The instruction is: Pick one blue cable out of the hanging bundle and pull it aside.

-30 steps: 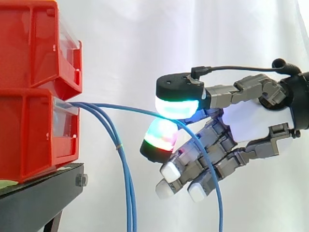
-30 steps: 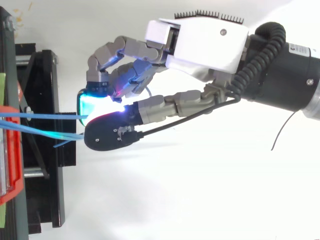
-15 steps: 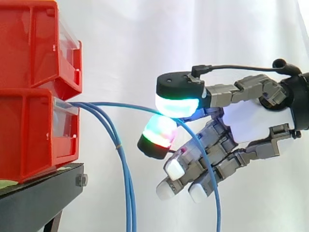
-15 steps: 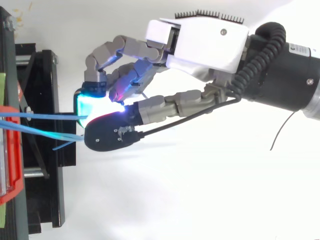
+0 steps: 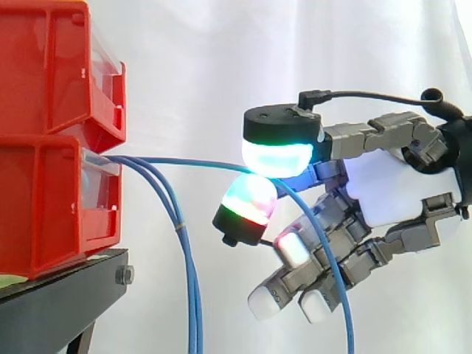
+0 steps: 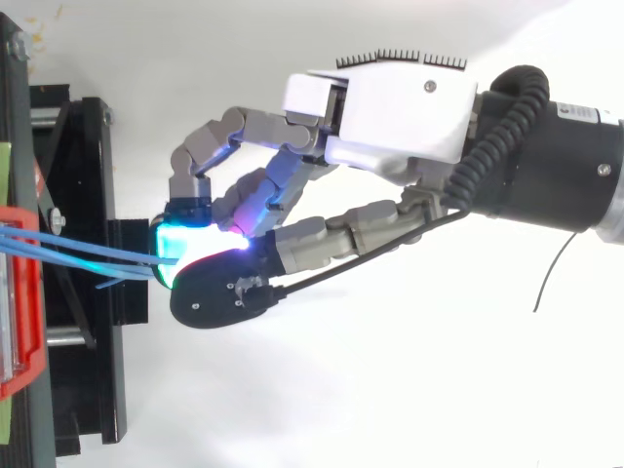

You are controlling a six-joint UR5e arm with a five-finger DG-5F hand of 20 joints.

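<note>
A bundle of blue cables (image 5: 193, 295) comes out of the lower red bin (image 5: 51, 199) and hangs down beside the black stand (image 5: 66, 295). One blue cable (image 5: 192, 162) is drawn off to the right, away from the others. It runs nearly level to my hand (image 5: 398, 184), then drops past the curled fingers. A cyan-glowing pad above and a green-red pad below pinch it. In the top view the same cable (image 6: 97, 253) stretches from the bin's edge (image 6: 19, 292) to the glowing pads of the hand (image 6: 390, 117).
A second red bin (image 5: 44, 66) sits stacked on the lower one. The black stand (image 6: 88, 322) lies along the left in the top view. A white curtain backs the scene.
The hand has shifted a little to the right, and downward in the top view, taking the pinched cable with it. The lower fingers have curled further down.
</note>
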